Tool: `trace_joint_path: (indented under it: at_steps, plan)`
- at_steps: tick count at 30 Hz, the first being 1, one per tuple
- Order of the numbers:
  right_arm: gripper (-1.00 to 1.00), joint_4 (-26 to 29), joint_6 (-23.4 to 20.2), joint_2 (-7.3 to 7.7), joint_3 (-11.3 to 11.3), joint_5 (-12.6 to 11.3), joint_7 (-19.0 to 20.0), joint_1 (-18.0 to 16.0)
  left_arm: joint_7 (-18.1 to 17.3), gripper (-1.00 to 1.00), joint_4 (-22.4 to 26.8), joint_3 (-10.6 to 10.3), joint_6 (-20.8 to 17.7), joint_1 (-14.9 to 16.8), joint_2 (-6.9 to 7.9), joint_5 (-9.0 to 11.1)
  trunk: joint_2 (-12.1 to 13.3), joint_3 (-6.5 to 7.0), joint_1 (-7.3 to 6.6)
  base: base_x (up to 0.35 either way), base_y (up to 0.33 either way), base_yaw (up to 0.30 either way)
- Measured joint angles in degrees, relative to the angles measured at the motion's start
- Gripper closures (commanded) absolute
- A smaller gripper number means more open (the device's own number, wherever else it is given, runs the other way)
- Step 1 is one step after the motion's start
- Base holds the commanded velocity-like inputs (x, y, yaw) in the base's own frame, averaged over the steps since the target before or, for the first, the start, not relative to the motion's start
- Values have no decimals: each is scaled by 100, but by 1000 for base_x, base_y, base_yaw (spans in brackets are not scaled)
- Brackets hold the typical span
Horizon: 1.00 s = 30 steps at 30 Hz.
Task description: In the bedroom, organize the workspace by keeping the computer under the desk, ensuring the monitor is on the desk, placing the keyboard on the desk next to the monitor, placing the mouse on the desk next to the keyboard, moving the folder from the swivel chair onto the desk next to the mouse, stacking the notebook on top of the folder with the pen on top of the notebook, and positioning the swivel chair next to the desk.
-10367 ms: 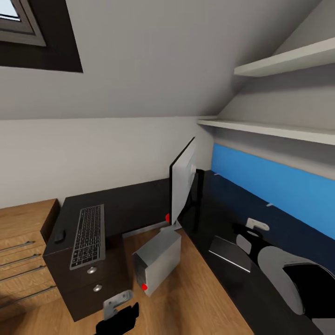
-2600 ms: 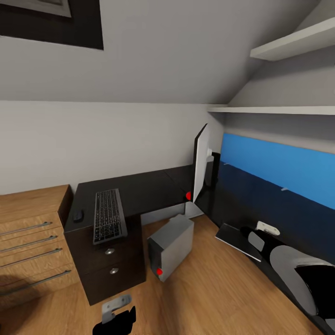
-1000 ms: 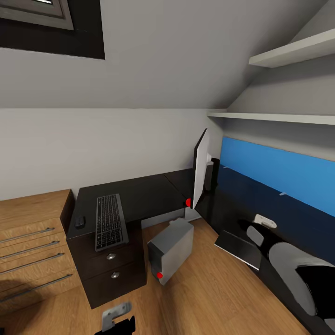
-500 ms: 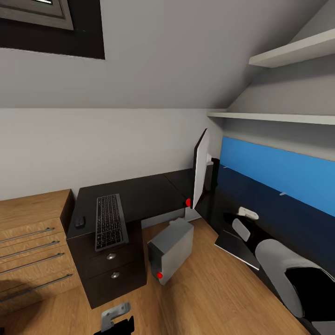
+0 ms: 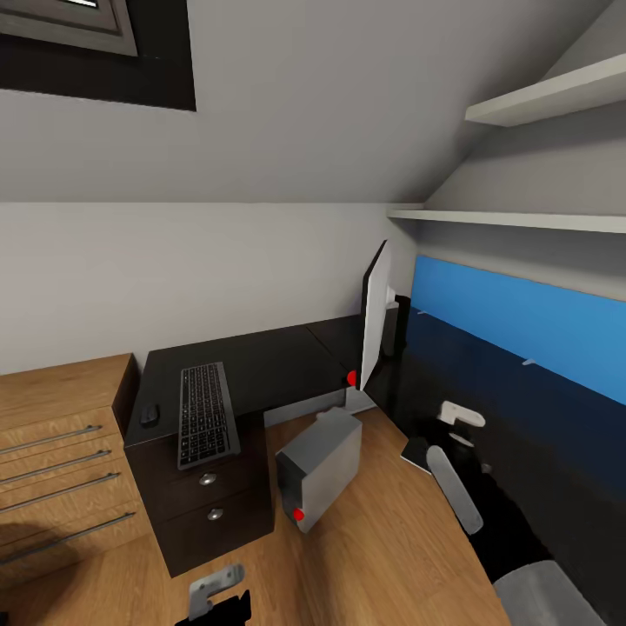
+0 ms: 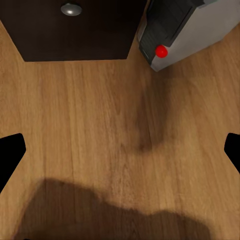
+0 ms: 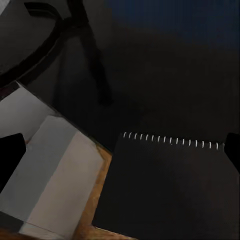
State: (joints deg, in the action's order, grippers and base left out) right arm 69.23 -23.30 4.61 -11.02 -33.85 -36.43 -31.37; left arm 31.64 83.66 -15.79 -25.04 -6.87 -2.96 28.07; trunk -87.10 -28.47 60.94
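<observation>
The keyboard [image 5: 208, 415] lies on the left wing of the black desk [image 5: 261, 365], long axis running away from the robot, with the mouse [image 5: 149, 414] just beside its left edge; the monitor [image 5: 375, 316] stands edge-on at the desk's corner. The computer [image 5: 320, 464] sits tilted on the wooden floor [image 6: 120, 135] beside the drawers, dark front toward the robot. The right claw [image 5: 458, 416] hovers open and empty over the spiral-bound notebook [image 7: 165, 190] on the desk; the left claw [image 6: 120, 150] is spread wide above the floor, holding nothing.

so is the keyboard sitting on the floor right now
No, the keyboard lies flat on the black desk top, above the drawers.
</observation>
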Motion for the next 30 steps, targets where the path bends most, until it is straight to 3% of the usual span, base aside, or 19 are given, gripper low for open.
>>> trace_joint_path:
  at_steps: [6,12,19,30]
  plan:
    - [-100,314,3,-203,-600,-19,-68,157,0,-100,0,1,0,0,6,0,0,0,0,0,0,0]
    - [-100,554,33,-285,-955,-19,-76,206,-2,-100,0,1,0,0,6,0,0,0,0,0,0,0]
    - [-100,562,36,-344,-982,-27,-74,225,-9,-100,0,-7,0,0,6,0,0,0,0,0,31,0]
    - [-100,545,38,-386,-986,-18,-73,225,-14,-100,2,-7,193,-1,5,3,0,0,0,0,283,-1]
